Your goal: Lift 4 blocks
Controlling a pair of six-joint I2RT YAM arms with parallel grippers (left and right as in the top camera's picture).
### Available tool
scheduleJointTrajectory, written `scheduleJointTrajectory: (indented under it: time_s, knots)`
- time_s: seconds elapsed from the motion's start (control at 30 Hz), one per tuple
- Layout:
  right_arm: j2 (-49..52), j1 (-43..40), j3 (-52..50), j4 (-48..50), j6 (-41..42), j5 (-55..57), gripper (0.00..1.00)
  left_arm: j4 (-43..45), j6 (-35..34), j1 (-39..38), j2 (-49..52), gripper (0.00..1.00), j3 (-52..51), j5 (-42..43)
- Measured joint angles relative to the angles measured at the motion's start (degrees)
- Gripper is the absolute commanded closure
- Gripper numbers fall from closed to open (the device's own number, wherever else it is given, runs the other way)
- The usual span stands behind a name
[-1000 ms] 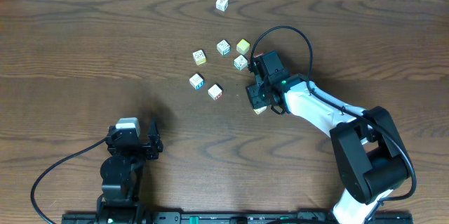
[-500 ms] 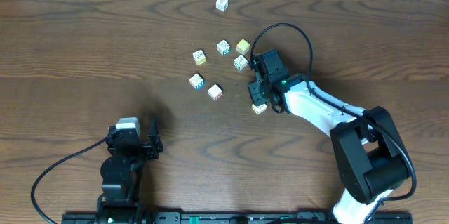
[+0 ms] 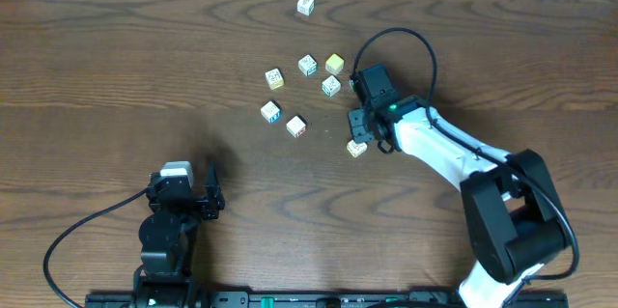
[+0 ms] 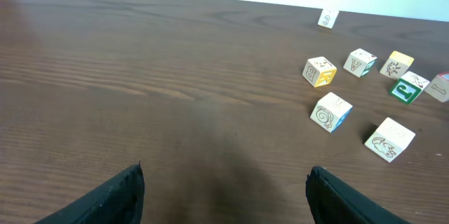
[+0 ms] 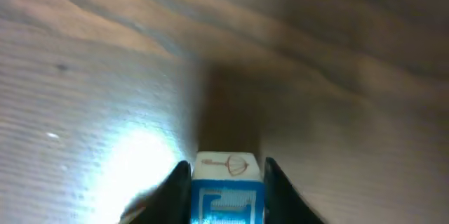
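Since the earlier frame the right gripper [image 3: 358,140] has drawn its jaws inward, and its arm has shifted a little toward the far side. The loose cubes and the other arm lie as before.

Nearest the robot, the left gripper [image 4: 223,204] is held well above the dark brown wooden table [image 3: 116,67] with its jaws spread wide and nothing between them. I judge it is parked there to leave the work to the other arm.

Farther out, the right gripper has closed its two fingers [image 5: 177,185] against opposite sides of a small cream wooden cube with a blue printed face [image 5: 226,190]. The grip is square and centred, which should keep the cube from turning when it is raised. In the overhead view this cube still seems to sit on the table, so I judge that the lift has not yet begun.

Beyond it lies a loose group, some of them close together: a cream cube with red print [image 3: 296,126], a cream cube with a blue side [image 3: 270,111], a cream cube with a green face [image 3: 331,85], a cream cube with a yellow side [image 3: 275,78], a cream cube with a letter A [image 4: 360,62] and a printed cream cube with a yellow top [image 3: 335,63]. The gaps between most of them leave room for the fingers. Farthest, one small white cube [image 3: 305,5] stands alone.
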Motion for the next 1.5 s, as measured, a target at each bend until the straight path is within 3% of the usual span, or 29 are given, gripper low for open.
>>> scheduleJointTrajectory:
  time_s: [0.27, 0.53, 0.63, 0.8, 0.97, 1.33, 1.5]
  knots:
    - [-1.0, 0.2, 0.1, -5.1, 5.8, -0.2, 0.88, 0.0, 0.0, 0.0, 0.0, 0.26, 0.0, 0.0]
    - [-1.1, 2.9, 0.1, -4.4, 6.7, -0.3, 0.77, 0.0, 0.0, 0.0, 0.0, 0.25, 0.0, 0.0]
    - [-1.1, 3.9, 0.1, -4.3, 6.8, -0.5, 0.55, 0.0, 0.0, 0.0, 0.0, 0.26, 0.0, 0.0]
    - [-1.1, 4.3, 0.1, -4.7, 6.5, -0.2, 0.39, 0.0, 0.0, 0.0, 0.0, 0.25, 0.0, 0.0]
    - [-1.1, 4.3, 0.1, -5.1, 7.1, 1.7, 0.41, 0.0, 0.0, 0.0, 0.0, 0.26, 0.0, 0.0]
    - [-1.1, 4.3, 0.1, -4.7, 7.8, 2.8, 0.76, 0.0, 0.0, 0.0, 0.0, 0.25, 0.0, 0.0]
    - [-1.1, 4.3, 0.2, -4.6, 8.3, 3.0, 0.78, 0.0, 0.0, 0.0, 0.0, 0.26, 0.0, 0.0]
